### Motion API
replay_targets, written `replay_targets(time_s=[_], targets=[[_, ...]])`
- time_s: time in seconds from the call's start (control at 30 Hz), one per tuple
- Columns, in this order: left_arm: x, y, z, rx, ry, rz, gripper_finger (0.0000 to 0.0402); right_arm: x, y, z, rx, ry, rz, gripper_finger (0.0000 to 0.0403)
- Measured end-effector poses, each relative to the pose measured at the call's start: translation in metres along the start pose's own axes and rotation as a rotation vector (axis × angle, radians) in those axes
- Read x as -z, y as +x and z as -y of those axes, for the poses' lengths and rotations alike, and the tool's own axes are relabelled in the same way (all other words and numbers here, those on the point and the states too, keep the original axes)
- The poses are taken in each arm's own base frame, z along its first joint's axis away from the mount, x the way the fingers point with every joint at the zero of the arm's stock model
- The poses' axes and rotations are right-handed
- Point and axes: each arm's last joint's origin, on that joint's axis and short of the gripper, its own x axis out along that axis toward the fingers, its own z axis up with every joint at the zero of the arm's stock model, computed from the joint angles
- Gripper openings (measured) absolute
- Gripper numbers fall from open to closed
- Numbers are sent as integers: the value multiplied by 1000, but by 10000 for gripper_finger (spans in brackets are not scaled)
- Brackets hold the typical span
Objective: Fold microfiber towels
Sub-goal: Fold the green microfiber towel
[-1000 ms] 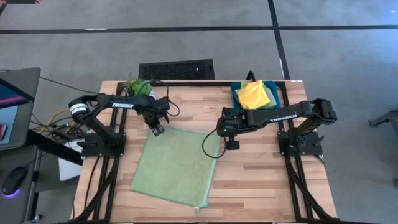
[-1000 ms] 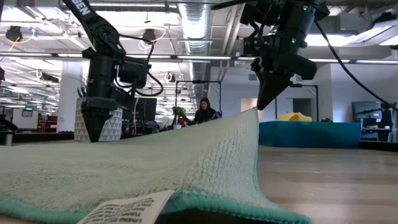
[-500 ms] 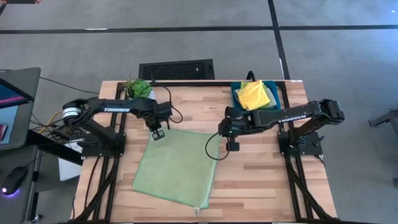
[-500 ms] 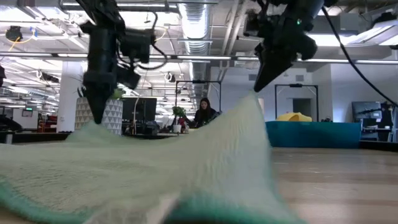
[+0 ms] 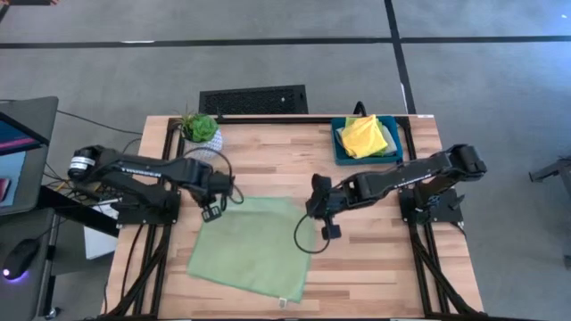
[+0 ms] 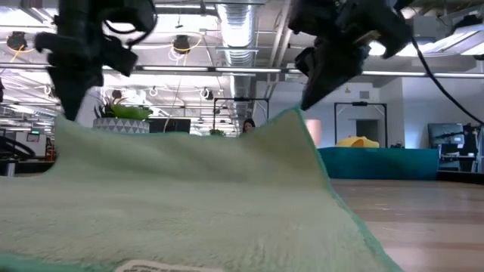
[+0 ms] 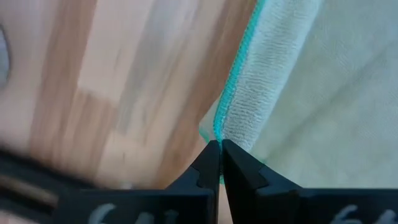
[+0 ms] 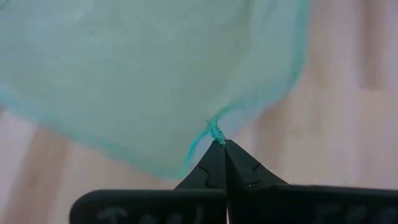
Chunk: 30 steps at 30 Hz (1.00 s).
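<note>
Both of my arms have pulled back toward the near side of the table [image 5: 375, 250] since a second ago, carrying the far edge of the pale green towel [image 5: 254, 250] with them, so that edge now stands off the wood and the cloth looks shorter from above. My left gripper [image 5: 212, 212] is pinched shut on the far left corner of the towel; from the wrist I see the teal hem caught right between the closed fingertips [image 7: 208, 163]. My right gripper [image 5: 326, 225] is likewise clamped on the far right corner, a little puckered bit of hem nipped at the tips [image 8: 214, 158].

From table height the towel rises like a sagging sheet between the two grips, and its near part lies flat on the table. It is light, limp and fuzzy. It drapes wherever it is not held, so I judge the corners are the right hold, and both must travel evenly or the fold will skew. The cloth is thin at the hem, so a slip is possible.

A yellow towel [image 5: 364, 135] sits in the teal tray [image 5: 340, 147] at the far right corner, beside a small potted plant [image 5: 200, 127] at the far left.
</note>
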Motion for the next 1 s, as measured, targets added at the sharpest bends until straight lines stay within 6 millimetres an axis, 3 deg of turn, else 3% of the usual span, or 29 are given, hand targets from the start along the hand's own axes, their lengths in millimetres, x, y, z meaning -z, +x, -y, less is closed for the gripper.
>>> replay_targets(time_s=[0.23,0.73,1.0], targets=[[23,0,30,22,10,-74,2,-2,12,-23,-91,-44,7,6],[74,-4,88,119,28,-76,2,-15,10,-71,-273,-56,162,6],[97,-5,112,205,19,-6,2,-17,33,-91,-335,-68,184,6]])
